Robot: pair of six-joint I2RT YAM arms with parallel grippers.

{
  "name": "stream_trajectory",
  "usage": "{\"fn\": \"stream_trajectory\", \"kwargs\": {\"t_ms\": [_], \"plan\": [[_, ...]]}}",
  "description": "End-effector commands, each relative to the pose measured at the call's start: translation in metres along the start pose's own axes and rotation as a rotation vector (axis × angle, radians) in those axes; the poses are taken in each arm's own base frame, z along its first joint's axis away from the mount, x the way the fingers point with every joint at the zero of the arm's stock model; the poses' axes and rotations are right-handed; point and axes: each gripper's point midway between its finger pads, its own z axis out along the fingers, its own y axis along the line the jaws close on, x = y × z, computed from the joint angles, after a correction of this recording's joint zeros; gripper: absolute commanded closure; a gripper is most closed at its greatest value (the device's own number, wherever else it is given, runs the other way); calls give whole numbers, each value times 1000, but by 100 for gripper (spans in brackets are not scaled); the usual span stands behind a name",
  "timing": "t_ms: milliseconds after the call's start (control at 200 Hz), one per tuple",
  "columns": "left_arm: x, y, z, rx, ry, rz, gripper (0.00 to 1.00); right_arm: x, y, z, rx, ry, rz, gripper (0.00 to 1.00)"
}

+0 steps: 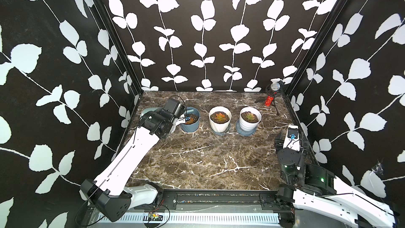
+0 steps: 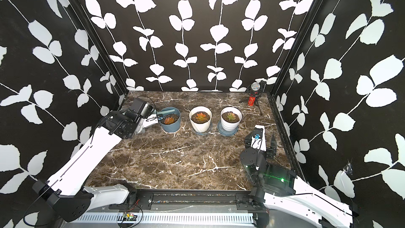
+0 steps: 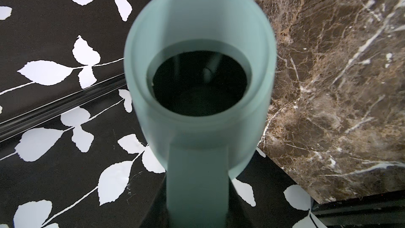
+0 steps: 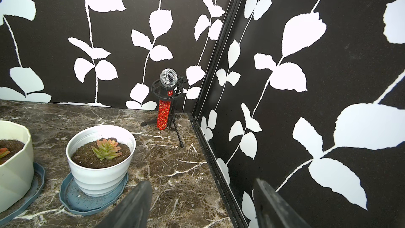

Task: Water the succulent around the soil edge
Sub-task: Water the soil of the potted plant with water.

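A pale teal watering can fills the left wrist view, its dark round opening facing the camera. My left gripper is shut on its flat handle; the jaws are mostly hidden behind it. In both top views the can's spout reaches over the far rim of a blue-grey pot. That pot holds a reddish succulent in brown soil. No stream of water shows. My right gripper is open and empty near the table's right edge.
A cream faceted pot and a white ribbed pot, each with a succulent and standing on a blue saucer, stand in a row to the right. A red glitter microphone on a tripod stands in the back right corner. Patterned walls enclose the marble table.
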Motion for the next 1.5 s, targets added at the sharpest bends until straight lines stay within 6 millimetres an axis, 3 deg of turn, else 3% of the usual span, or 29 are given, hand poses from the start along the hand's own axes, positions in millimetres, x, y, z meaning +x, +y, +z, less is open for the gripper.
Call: {"fn": "stream_trajectory", "kwargs": {"t_ms": [0,420,1105,1495], "plan": [[11,19,-11,-85,20,-44,100,4,2,2,8,2,8,24],[27,15,-15,-94,63,-24,100,4,2,2,5,6,11,24],[-8,14,-20,-72,-32,-28,100,5,0,2,10,6,15,24],[-5,14,-29,-90,-53,2,100,6,-1,2,12,5,12,24]]}}
